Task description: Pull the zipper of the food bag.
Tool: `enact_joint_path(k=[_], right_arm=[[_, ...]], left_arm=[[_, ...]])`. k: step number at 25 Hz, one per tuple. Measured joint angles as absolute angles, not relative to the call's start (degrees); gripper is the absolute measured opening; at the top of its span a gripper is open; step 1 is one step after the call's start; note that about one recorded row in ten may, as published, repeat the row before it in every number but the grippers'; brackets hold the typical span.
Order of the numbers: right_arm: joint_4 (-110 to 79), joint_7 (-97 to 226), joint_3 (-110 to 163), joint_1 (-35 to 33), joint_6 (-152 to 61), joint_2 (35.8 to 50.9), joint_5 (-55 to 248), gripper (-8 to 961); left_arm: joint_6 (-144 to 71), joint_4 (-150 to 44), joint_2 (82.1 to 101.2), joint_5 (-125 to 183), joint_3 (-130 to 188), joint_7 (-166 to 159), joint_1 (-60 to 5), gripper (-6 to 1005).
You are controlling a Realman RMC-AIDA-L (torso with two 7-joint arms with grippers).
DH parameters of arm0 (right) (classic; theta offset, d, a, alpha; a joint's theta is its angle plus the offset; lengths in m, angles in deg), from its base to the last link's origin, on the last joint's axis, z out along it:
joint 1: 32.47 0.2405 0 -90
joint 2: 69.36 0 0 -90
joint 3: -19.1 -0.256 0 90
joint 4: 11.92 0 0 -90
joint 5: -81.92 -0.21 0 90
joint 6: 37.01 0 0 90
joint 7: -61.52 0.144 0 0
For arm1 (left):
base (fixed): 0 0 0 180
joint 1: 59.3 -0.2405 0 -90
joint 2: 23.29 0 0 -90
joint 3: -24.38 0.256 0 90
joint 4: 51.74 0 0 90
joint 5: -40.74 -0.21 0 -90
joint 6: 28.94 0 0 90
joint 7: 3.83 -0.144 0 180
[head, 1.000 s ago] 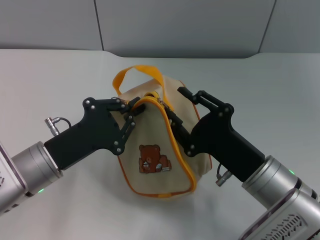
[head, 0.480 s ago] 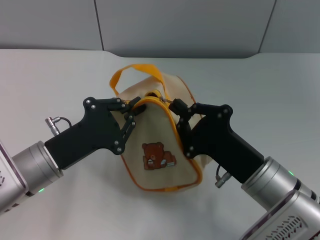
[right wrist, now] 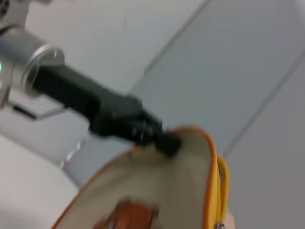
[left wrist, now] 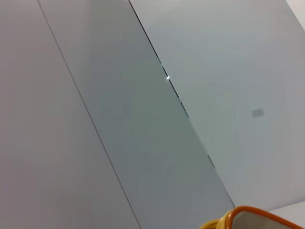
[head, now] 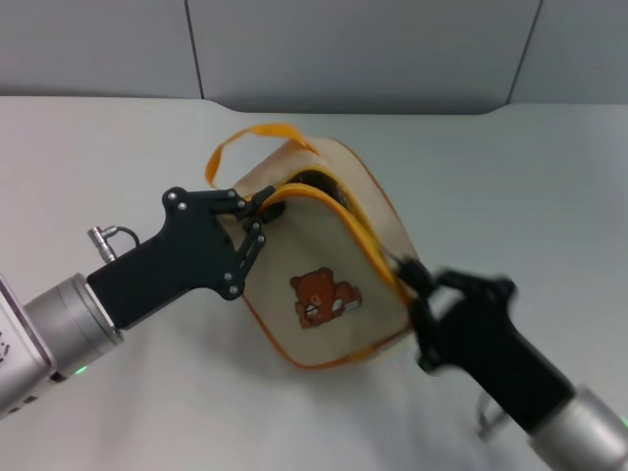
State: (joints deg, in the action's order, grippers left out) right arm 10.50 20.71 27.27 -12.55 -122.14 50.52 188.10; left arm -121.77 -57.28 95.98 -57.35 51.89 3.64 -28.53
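Observation:
The food bag, beige with orange piping, a brown bear patch and an orange loop handle, stands tilted on the table. My left gripper is shut on the bag's top edge near the handle. My right gripper is low at the bag's right front corner, shut on the zipper pull, which its fingers hide. The yellow zipper lies parted along the top, with a dark gap showing. The right wrist view shows the bag, the zipper tape and my left gripper.
The white table surrounds the bag. Grey wall panels stand behind it. The left wrist view shows the panels and a bit of the bag's orange piping.
My right gripper has moved down and to the front right along the bag's edge. The zipper has parted behind it and the bag has tilted. The left gripper has kept its hold in place.

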Motion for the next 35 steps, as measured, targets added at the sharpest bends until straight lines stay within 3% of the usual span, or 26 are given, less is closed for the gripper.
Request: enact_joint_path(k=[2,7,14,22,26,32,33,35], right_arm=[[9.5,21.1,27.5,-17.2,-122.1,50.52,188.1,34],[8.6,21.1,27.8,-19.3,-123.2,50.48,188.1,63],[8.4,27.3,27.4,-19.4,-128.9,50.26,187.7,105],[-9.5,72.2,35.5,-14.7,-138.8,49.75,188.2,152],[-19.1,89.7,42.3,-12.8,-140.5,49.74,188.2,345],[-32.2,108.0,56.7,-10.4,-143.9,49.41,188.3,605],[-34.2,111.0,59.6,-9.8,-144.0,49.12,188.3,635],[-35.1,113.1,62.1,-9.0,-143.9,48.67,188.3,697]], left_arm=[[-121.7,-57.5,95.97,-57.2,51.7,3.6,-28.5,58],[-121.4,-57.5,95.97,-57.1,51.5,3.7,-28.3,58],[-120.7,-55.8,95.97,-56.9,51.3,7.9,-28.6,58],[-120.2,-53.2,95.84,-57.2,50.7,20.8,-30.2,58],[-122.0,-55.7,95.57,-57.3,52.9,25.6,-31.1,58],[-127.7,-68.4,95.46,-57.4,66.5,36.6,-34.0,284],[-129.0,-72.7,95.45,-57.4,70.2,39.6,-35.4,493],[-129.7,-76.6,95.4,-57.4,73.3,42.8,-36.9,561]])
